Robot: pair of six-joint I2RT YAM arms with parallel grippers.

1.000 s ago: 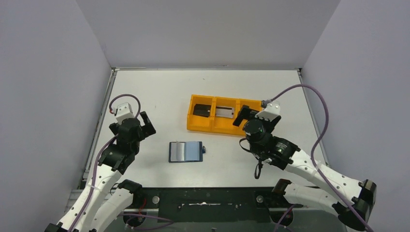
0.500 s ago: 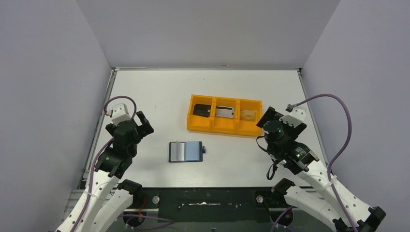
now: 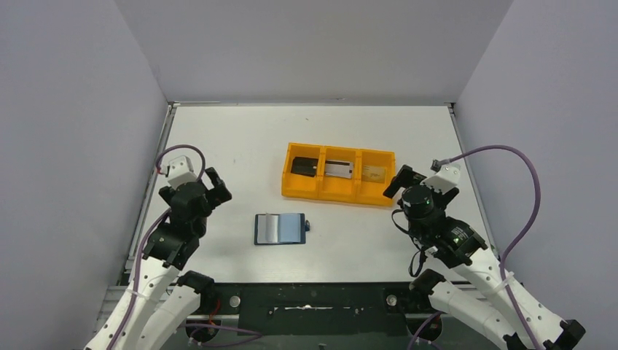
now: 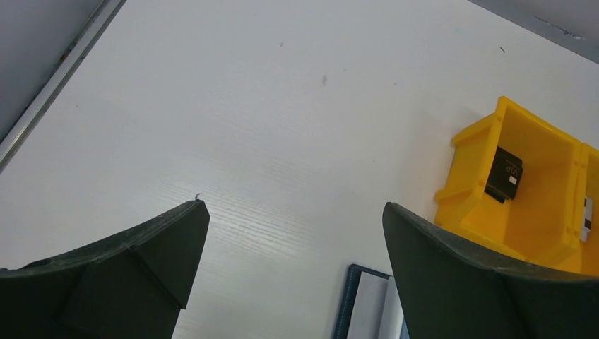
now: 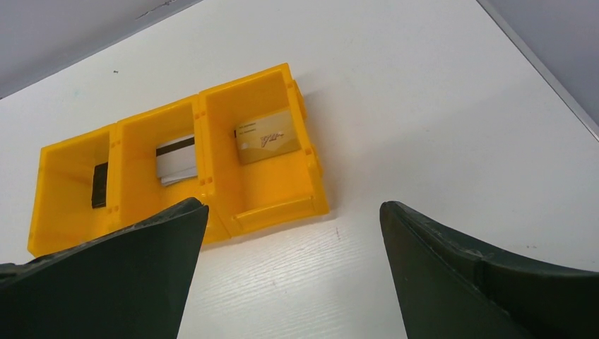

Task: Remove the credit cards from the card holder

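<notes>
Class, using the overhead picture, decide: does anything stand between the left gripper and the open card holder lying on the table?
Nothing visible does. Only bare table lies between the left gripper, its fingers spread, and the card holder. The orange tray sits further back, off that path.

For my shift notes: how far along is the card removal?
Done: black card, silver card and gold card lie in separate tray compartments. In hand: nothing; left tool, right tool open. Left: the open wallet shows a pale panel, possibly one more card.
</notes>
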